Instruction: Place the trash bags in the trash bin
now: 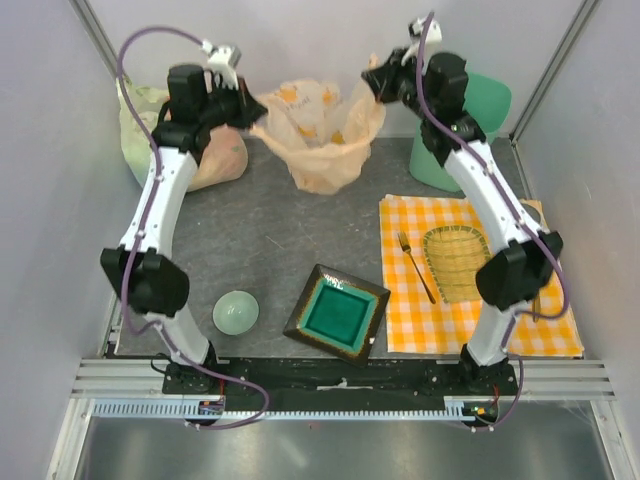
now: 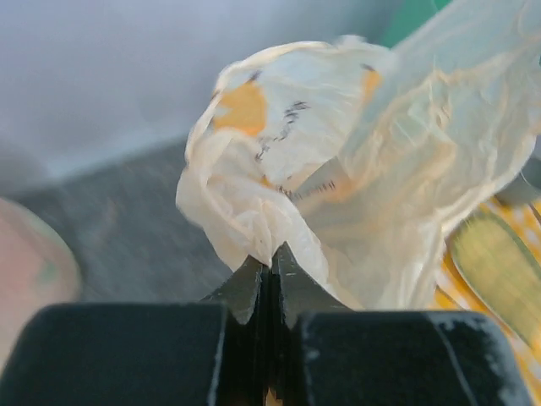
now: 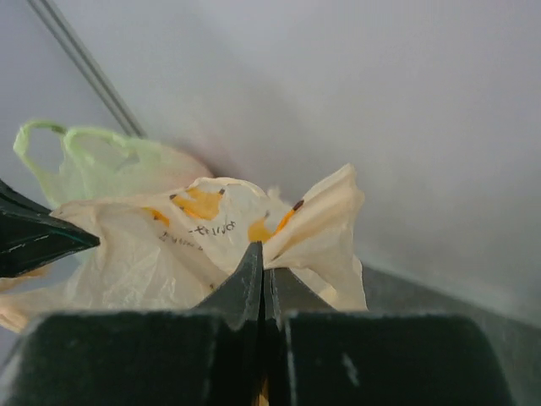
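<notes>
The counter (image 1: 270, 250) is a dark grey, mottled surface, walled in by pale lilac-grey panels with slim metal posts in the far corners and a metal rail along the near edge.

At the far left corner sits a yellow-green bag (image 1: 140, 115) stuffed with orange material (its green loop handles also show in the right wrist view (image 3: 93, 156)). Just beside it, the left gripper (image 1: 247, 108) is clamped on the left edge of the trash bag (image 1: 320, 140). The left wrist view shows its fingers pressed together on a bunched fold of the thin peach-cream plastic (image 2: 338, 169).

Nearer the arms, a small pale green bowl (image 1: 236, 312) and a square teal dish (image 1: 337, 312) stand apart on the bare counter.

The trash bag hangs spread between the two arms at the far middle, mouth upward, its lower part sagging toward the counter. The right gripper (image 1: 378, 80) pinches the bag's right edge, fingers together on the printed plastic (image 3: 211, 228).

Behind the right arm, in the far right corner, is the mint-green trash bin (image 1: 485, 105), partly hidden. The bag is well outside it. In front lies a yellow-and-white checked cloth (image 1: 420, 320) carrying a fork (image 1: 415, 265) and a woven basket (image 1: 455, 262).
</notes>
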